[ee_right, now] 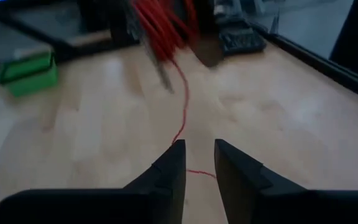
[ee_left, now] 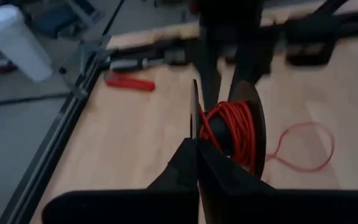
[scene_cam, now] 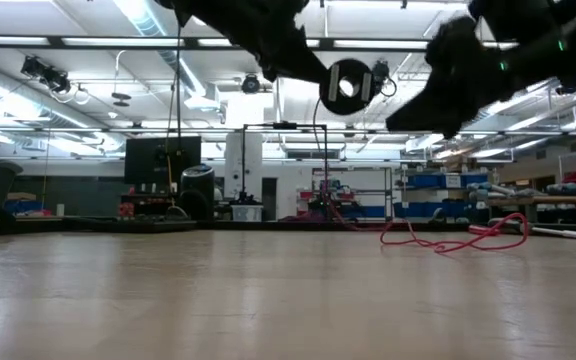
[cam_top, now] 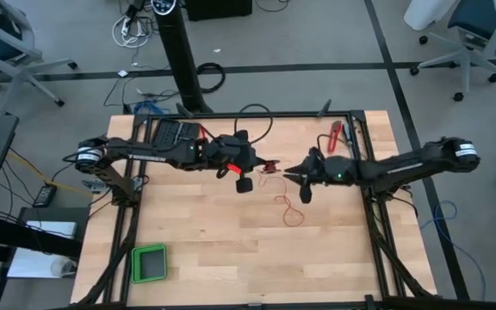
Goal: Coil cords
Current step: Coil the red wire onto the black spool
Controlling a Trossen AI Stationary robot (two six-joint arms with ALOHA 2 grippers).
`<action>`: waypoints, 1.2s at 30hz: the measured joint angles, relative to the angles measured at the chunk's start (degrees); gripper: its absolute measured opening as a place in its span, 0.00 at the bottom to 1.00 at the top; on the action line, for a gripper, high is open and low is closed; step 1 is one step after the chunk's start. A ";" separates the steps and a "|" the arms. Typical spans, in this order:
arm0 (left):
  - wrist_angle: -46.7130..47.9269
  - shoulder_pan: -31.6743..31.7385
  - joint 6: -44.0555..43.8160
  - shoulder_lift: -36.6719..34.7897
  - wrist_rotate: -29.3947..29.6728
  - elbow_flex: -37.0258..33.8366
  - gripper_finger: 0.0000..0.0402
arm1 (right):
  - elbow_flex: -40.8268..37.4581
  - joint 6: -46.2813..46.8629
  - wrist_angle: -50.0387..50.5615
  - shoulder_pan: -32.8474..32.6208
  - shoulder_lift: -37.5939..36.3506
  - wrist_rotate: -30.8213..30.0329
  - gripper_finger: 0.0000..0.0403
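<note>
A: From above, the left gripper (cam_top: pixel 269 165) and right gripper (cam_top: pixel 288 171) nearly meet mid-table; the red cord (cam_top: pixel 291 209) trails below them.
B: The left wrist view shows more; closed fingers (ee_left: pixel 194 163) pinch its coil; the right's stand parted, empty; red-handled tool (cam_top: pixel 335 136) behind, green tray (cam_top: pixel 149 263) well apart.

A light wooden worktop (cam_top: pixel 231 250) in a black metal frame stands on a grey floor (cam_top: pixel 317 34) crossed by dark lines, with office chairs (cam_top: pixel 468 39) beyond its far corners and loose cables (cam_top: pixel 132 30) near a black post (cam_top: pixel 179 60). Behind the worktop, ceiling strip lights (scene_cam: pixel 158 25) brighten an open workshop holding a dark monitor (scene_cam: pixel 163 158) and blue bins (scene_cam: pixel 443 182).
</note>
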State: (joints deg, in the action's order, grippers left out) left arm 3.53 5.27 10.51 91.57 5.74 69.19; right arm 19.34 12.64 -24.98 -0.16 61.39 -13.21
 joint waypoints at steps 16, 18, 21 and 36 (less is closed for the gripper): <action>-10.46 0.66 -0.20 -0.02 -2.43 0.02 0.00 | 3.83 -2.15 -20.65 0.33 20.50 1.21 0.20; -11.34 0.66 -0.22 -0.02 -2.43 0.02 0.00 | 4.65 -2.78 -21.54 0.46 21.67 2.24 0.19; -12.09 0.66 -0.36 -0.02 -2.35 0.02 0.00 | 5.12 -3.28 -23.91 0.73 22.97 3.68 0.19; -14.07 0.69 -0.49 -0.02 -2.21 0.02 0.00 | 5.06 -4.59 -27.06 1.81 23.80 3.88 0.02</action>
State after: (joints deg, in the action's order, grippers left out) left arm -10.54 5.96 10.02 91.55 3.53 69.21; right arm 24.40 8.05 -52.04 1.65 85.19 -9.33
